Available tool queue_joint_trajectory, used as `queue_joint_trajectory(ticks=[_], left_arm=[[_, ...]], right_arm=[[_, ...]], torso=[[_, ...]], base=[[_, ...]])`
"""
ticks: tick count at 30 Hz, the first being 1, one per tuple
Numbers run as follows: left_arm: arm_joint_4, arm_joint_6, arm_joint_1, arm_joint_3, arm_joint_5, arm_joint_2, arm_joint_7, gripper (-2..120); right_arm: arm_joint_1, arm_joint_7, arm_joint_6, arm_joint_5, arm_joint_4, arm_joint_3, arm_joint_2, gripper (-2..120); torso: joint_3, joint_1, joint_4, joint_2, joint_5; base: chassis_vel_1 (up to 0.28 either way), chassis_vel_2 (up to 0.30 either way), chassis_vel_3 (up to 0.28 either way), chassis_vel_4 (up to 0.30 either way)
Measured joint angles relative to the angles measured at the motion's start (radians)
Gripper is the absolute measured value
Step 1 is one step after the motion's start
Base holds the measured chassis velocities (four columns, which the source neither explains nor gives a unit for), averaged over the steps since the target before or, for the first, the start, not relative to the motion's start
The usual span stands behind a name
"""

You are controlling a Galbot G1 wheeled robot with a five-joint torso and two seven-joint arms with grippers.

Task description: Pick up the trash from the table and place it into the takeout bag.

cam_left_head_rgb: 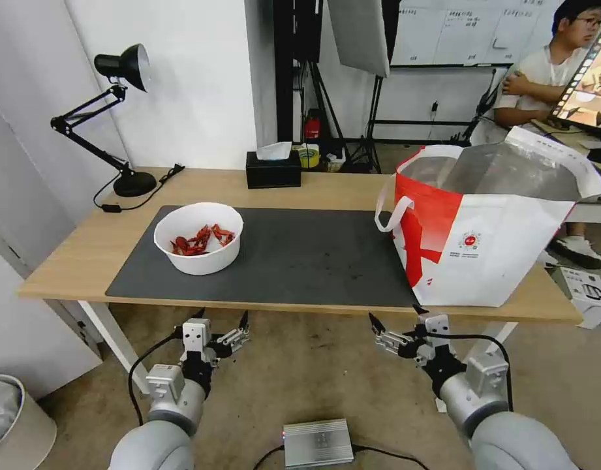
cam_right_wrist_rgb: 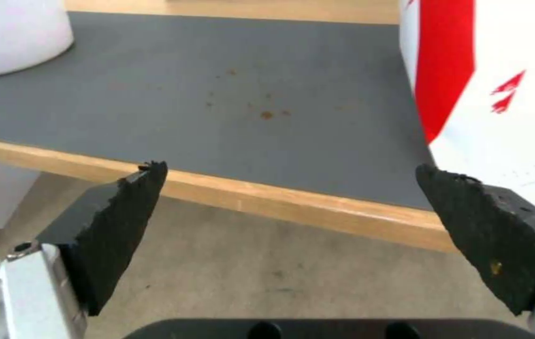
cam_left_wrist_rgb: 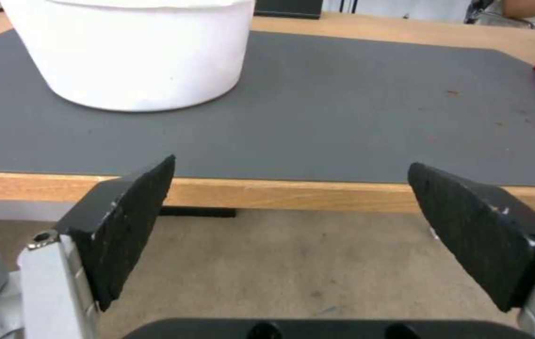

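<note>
1. On the tabletop (cam_left_head_rgb: 326,189) I see one piece of trash: the bowl (cam_left_head_rgb: 198,237) of red shells, sitting on the left part of the grey mat (cam_left_head_rgb: 300,254).
2. At the right end stands the bag (cam_left_head_rgb: 496,241), mouth wide, partly on the mat.
3. My left gripper (cam_left_head_rgb: 222,321) hangs below and in front of the tabletop's near edge, jaws apart and holding nothing; the left wrist view shows the bowl (cam_left_wrist_rgb: 133,52) just past that edge, ahead of the jaws and a little off to one side.
4. My right gripper (cam_left_head_rgb: 398,316) hangs level with it, jaws also apart and holding nothing, near the bag's front corner; the bowl is well apart from it.
5. Left arm is clearly the nearer one, so I judge the pick belongs to it.
6. Being round, the bowl has no long axis; I would judge a rim grip from the near side workable, keeping it level so shells stay in.
</note>
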Motion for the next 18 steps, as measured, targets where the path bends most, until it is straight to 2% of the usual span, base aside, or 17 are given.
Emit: queue_joint_trajectory(ticks=[18], left_arm=[[-0.001,-0.001,-0.001,0.0,0.002,-0.009,0.001,100]], right_arm=[[-0.005,0.043,-0.017,-0.001,0.002,0.007,-0.013,100]], torso=[[0.0,0.0,0.0,0.0,0.0001]], base=[[0.0,0.0,0.0,0.0]])
